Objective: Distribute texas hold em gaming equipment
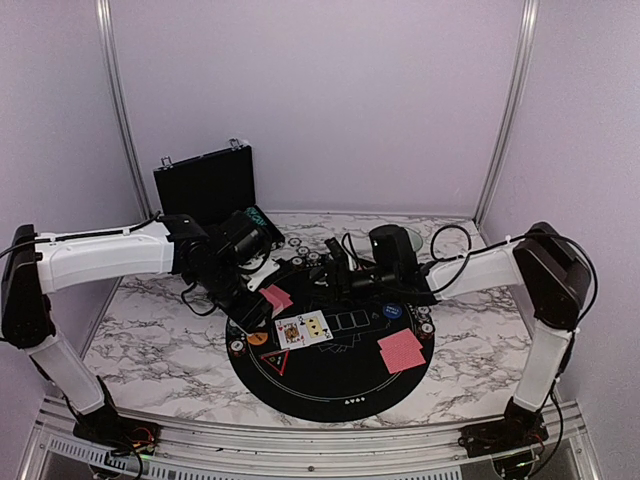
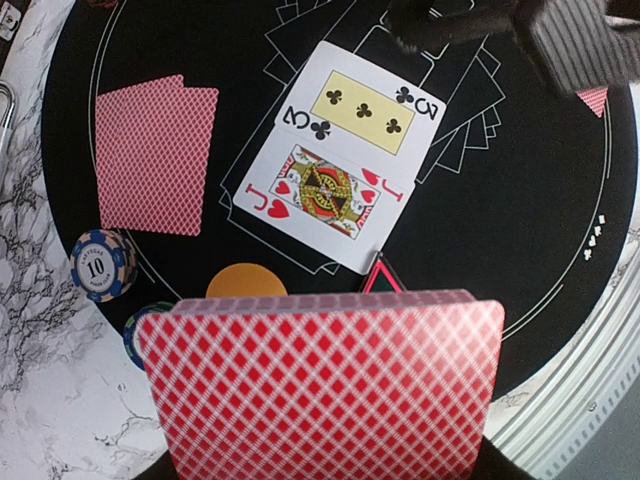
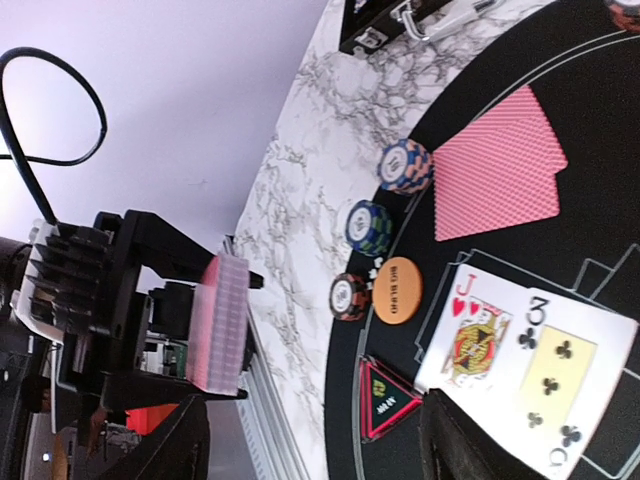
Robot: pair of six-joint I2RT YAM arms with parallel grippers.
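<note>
1. While my left gripper held the deck of red-backed cards over the left side of the black mat on the tabletop, my right gripper stood wide apart and empty above the face-up cards.
2. Done, I judged: one face-down pair on the left, a second pair on the right, and a jack of hearts touching a three of clubs in the middle.
3. Chip stacks and an orange disc sat beside the left pair; a blue disc sat near the right one.
4. Left, probably: more middle cards, since the printed outlines beside them were bare.
</note>
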